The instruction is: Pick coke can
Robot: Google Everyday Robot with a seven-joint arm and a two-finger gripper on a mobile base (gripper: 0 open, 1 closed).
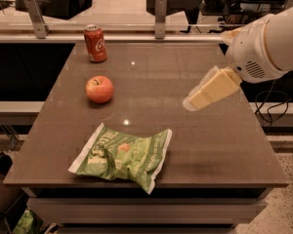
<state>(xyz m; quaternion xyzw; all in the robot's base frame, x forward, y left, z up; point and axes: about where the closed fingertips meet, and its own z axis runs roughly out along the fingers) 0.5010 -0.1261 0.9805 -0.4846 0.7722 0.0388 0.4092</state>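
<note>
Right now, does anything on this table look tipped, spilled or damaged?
Nothing stands out. The coke can stands upright at the far left, the apple sits apart, the green bag lies crumpled but unspilled, and the gripper hangs above the table at right.

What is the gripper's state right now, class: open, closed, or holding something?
Gripper: cannot be told; it hovers over the table's right side, well apart from the coke can at the far left.

The right edge cuts off the arm (278, 38) behind the gripper (192, 102) over the table (215, 150).
</note>
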